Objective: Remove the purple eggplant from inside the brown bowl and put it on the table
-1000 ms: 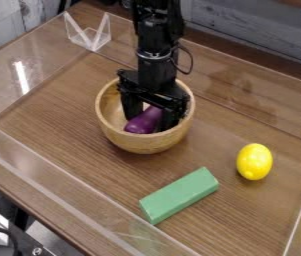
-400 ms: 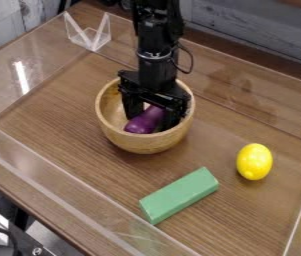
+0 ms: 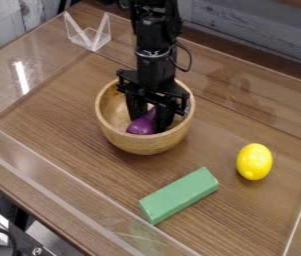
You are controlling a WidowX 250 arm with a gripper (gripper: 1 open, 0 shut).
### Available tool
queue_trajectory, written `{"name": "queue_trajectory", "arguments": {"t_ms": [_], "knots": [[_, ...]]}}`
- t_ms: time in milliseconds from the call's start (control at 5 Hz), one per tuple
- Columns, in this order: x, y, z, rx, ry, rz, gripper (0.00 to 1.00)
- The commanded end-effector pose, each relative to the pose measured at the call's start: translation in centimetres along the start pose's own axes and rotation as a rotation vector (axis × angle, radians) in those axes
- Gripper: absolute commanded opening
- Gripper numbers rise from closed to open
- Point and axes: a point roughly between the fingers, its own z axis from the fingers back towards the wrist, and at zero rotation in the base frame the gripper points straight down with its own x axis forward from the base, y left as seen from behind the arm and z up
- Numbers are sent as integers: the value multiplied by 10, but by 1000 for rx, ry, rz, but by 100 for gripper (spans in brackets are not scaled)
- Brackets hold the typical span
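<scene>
The brown bowl [image 3: 119, 135] sits on the table [image 3: 59, 120] near the middle of the view. Inside it lies the purple eggplant [image 3: 142, 126], only its lower end showing between the black fingers. My gripper [image 3: 147, 115] points straight down into the bowl, its fingers drawn in against the eggplant, shut on it. The eggplant still rests low inside the bowl.
A yellow lemon [image 3: 254, 161] lies to the right of the bowl. A green block [image 3: 180, 194] lies in front of it, toward the near edge. Clear acrylic walls [image 3: 33, 55] edge the tabletop, with a clear stand [image 3: 86, 30] at the back left.
The fingers stood wide on either side of the eggplant earlier; now they have closed in on it. The arm has stayed in place.
</scene>
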Motion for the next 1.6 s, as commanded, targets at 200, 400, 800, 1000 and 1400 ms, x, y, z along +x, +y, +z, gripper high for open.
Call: {"name": "queue_trajectory", "arguments": {"t_ms": [200, 400, 800, 1000, 1400], "knots": [[7, 6, 40, -12, -104, 20, 0], [6, 8, 46, -19, -111, 27, 0], [6, 10, 51, -26, -112, 41, 0], [6, 10, 51, -27, -110, 47, 0], [7, 12, 54, -29, -107, 57, 0]]}}
